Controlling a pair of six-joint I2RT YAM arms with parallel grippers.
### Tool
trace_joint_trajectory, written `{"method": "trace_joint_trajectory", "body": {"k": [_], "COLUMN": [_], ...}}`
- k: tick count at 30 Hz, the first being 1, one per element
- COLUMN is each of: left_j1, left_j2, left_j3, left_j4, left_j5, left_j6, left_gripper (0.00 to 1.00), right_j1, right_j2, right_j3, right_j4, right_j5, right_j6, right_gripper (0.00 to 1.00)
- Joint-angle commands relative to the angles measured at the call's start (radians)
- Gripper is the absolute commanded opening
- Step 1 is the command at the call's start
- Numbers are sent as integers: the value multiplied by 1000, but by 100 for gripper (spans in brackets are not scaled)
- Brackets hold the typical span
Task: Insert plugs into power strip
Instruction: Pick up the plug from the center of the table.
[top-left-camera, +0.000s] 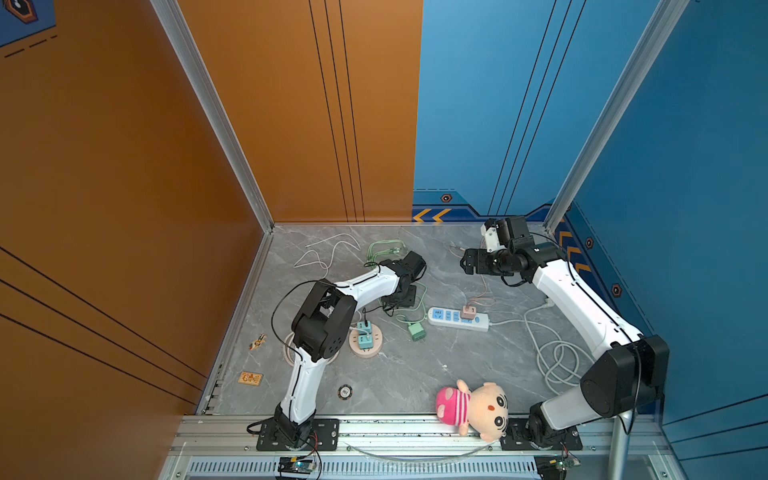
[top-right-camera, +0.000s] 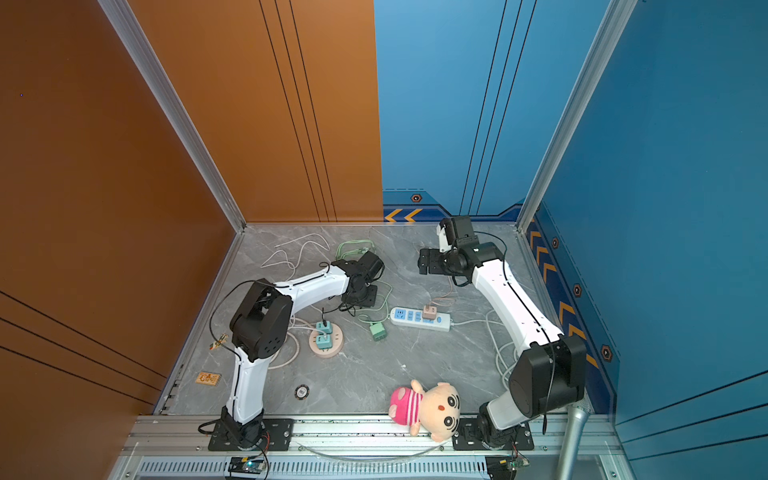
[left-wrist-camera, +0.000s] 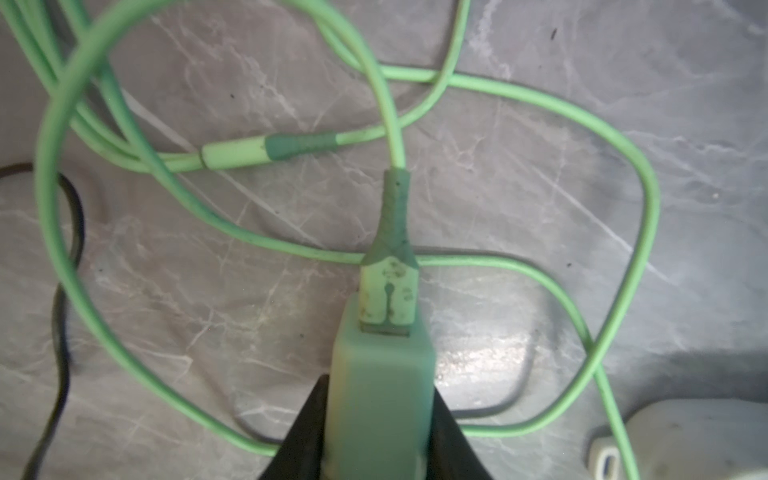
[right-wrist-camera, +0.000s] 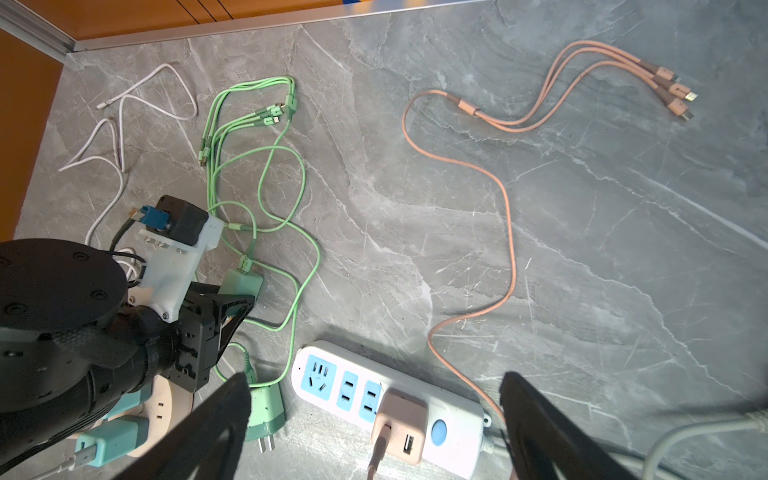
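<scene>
One mint green plug (left-wrist-camera: 382, 395) clamped in left jaws (USB trident (left-wrist-camera: 389, 291) on its connector (left-wrist-camera: 372, 305)), right jaws wide, empty

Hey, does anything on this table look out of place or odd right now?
A plush doll lies at the front, overhanging the metal rail; it has nothing to do with plugging in. A loose mint green plug also lies on its side, unplugged, beside the white power strip.

The pink plug (top-left-camera: 468, 312) is sitting upright in the white strip (top-left-camera: 482, 325), its cable trailing away. The teal plugs (top-left-camera: 365, 343) are standing side by side in the round beige strip (top-left-camera: 365, 354). One green plug (top-left-camera: 416, 331) is lying on its side just beside the white strip's end. The other green plug (left-wrist-camera: 382, 361) is sitting pinched between the left gripper's (left-wrist-camera: 379, 388) fingers.
</scene>
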Motion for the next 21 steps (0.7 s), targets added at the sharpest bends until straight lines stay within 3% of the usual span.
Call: {"method": "trace_joint_trajectory", "body": {"k": [1,8,16,21], "left_j1": [7,8,20,-6], "left_j2": [-6,-87,-313,-413], "left_j3": [-13,-37,-270,-363], "left_j4": [-19,50,365,474], "left_j5": [-19,6,24,92], "left_j6": [11,83,160,303], "left_gripper": [27,20,19,21], "right_j1": [6,9,15,16], "right_j2": [2,30,48,55], "right_j3": [21,36,50,46], "right_j4": [-29,-30,-25,11], "right_j5": [-22,-90,-177,-338], "right_j6": [-14,15,12,16], "right_gripper": [95,94,93,92]}}
